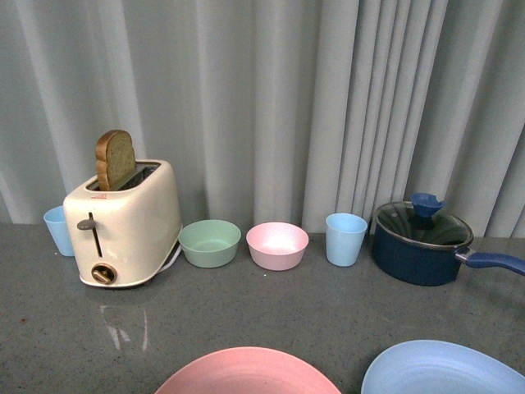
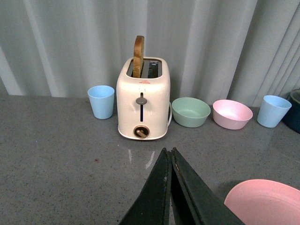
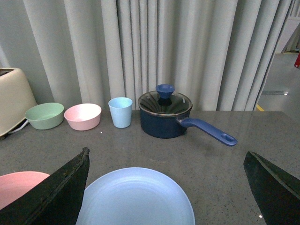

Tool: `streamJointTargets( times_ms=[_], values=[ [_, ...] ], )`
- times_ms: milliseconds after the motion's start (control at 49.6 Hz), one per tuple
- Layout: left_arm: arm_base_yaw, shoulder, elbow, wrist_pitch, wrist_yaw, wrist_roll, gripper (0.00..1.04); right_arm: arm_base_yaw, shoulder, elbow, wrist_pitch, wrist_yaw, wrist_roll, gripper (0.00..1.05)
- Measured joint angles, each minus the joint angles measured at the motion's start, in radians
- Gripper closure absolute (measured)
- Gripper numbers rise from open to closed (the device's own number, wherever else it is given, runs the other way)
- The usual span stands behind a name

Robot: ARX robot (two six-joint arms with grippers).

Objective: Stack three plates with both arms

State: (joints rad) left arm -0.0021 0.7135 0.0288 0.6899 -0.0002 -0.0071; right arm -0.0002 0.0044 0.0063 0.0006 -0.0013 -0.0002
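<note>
The pink plate lies at the table's near edge, left of the light blue plate. The beige plate is out of view. Neither gripper shows in the front view. In the left wrist view my left gripper is shut and empty above bare table, with the pink plate beside it. In the right wrist view my right gripper is wide open, its fingers spread to either side of the light blue plate; the pink plate shows at the edge.
At the back stand a blue cup, a cream toaster with a bread slice, a green bowl, a pink bowl, another blue cup and a dark blue lidded pot. A grey curtain hangs behind.
</note>
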Motion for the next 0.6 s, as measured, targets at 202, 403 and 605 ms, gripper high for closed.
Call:
streamJointTargets(
  times_ms=[202,403,605],
  values=[
    [0.0,-0.144,-0.001,-0.129,0.0,0.0,1.01,0.0,0.0,0.0,0.0,0.0,0.0,0.07],
    [0.0,-0.27,-0.002,-0.246,0.0,0.0,1.01,0.0,0.0,0.0,0.0,0.0,0.0,0.07],
    [0.0,-0.39,-0.002,-0.363,0.0,0.0,1.01,0.0,0.0,0.0,0.0,0.0,0.0,0.07]
  ],
)
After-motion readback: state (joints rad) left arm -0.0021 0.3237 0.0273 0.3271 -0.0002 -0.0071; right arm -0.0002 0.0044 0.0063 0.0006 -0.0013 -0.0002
